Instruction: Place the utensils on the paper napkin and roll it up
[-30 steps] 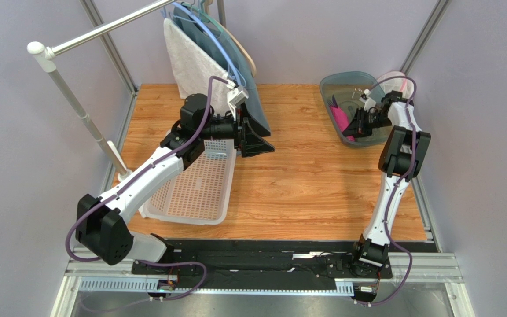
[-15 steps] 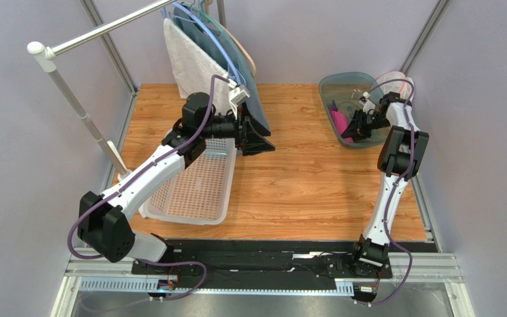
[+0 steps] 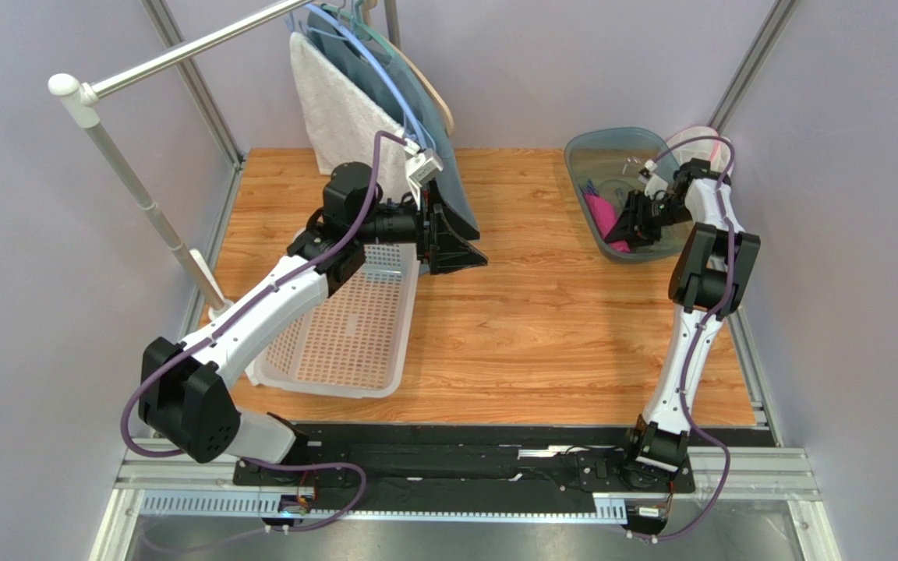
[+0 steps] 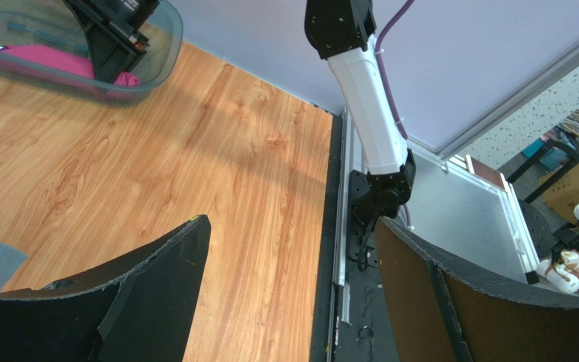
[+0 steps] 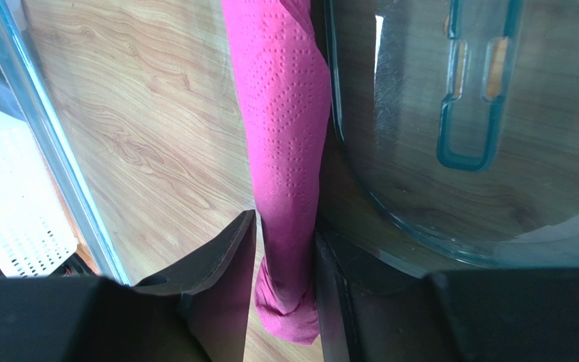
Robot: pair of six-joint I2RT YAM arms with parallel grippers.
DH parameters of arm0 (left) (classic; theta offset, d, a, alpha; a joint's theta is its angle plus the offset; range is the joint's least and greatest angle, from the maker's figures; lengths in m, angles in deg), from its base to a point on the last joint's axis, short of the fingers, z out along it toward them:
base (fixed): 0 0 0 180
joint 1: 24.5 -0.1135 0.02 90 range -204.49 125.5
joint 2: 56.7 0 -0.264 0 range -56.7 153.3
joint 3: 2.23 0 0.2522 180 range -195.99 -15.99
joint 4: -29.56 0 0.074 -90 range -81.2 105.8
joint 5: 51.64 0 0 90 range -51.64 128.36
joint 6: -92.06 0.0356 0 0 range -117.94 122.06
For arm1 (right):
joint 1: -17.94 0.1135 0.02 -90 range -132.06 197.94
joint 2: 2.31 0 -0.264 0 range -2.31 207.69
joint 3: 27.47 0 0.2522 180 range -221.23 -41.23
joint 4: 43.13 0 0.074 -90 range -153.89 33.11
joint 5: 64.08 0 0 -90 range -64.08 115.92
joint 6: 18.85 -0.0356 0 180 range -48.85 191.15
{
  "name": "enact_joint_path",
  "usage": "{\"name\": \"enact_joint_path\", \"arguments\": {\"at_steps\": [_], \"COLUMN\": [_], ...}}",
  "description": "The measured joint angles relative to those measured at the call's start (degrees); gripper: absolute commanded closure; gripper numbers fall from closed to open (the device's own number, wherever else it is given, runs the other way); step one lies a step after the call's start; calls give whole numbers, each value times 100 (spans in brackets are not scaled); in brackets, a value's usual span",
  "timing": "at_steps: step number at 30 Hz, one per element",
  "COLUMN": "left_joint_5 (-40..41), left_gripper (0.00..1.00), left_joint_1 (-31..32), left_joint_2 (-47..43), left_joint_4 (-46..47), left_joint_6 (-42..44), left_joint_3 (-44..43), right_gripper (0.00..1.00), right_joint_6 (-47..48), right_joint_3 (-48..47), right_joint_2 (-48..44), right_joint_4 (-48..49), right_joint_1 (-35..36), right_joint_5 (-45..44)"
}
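Observation:
The magenta paper napkin [image 5: 285, 113] lies bunched in the clear teal-tinted bin [image 3: 577, 146] at the far right. My right gripper [image 5: 285, 226] reaches into the bin, and its fingers are opening around the napkin's lower end. In the top view the right gripper [image 3: 620, 231] sits over the napkin [image 3: 601, 213]. A slim purple utensil [image 3: 590, 186] shows faintly in the bin beside the napkin; other utensils are hidden. My left gripper [image 3: 465, 242] is open and empty above the table near the basket; its jaws stand wide apart in the left wrist view [image 4: 289, 222].
A white slotted basket [image 3: 348, 339] lies at the left under my left arm. A grey-white towel [image 3: 331, 111] and a teal cloth [image 3: 451, 193] hang from hangers on a rail [image 3: 184, 53] at the back. The bin's wall [image 5: 43, 151] stands left of my right gripper.
My right gripper has barely moved inside the bin, with the napkin between its fingers. The left arm has barely moved.

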Motion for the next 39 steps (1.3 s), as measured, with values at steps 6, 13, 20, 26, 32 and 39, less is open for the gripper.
{"name": "enact_joint_path", "arguments": {"at_steps": [6, 13, 20, 26, 32, 39], "left_joint_5": [-7, -46, -63, -42, 4, 181], "left_gripper": [12, 12, 10, 9, 6, 1], "left_joint_1": [-26, -37, -76, -170, -262, -286], "left_joint_2": [20, 68, 129, 166, 275, 363], "left_joint_4": [4, 4, 4, 4, -26, -638], "left_joint_6": [-2, -4, -20, -22, -7, 278], "left_joint_3": [-11, -11, -63, -101, -173, -553], "right_gripper": [53, 49, 35, 34, 32, 15], "right_joint_6": [-22, -28, -31, -7, 31, 22], "right_joint_3": [-70, -129, -168, -175, -175, -238], "right_joint_2": [0, 0, -42, -142, -380, -769], "right_joint_4": [2, 2, 4, 11, 15, 11], "right_joint_1": [0, 0, 2, 2, 2, 2], "right_joint_5": [-72, -155, -186, -334, -404, -328]}}
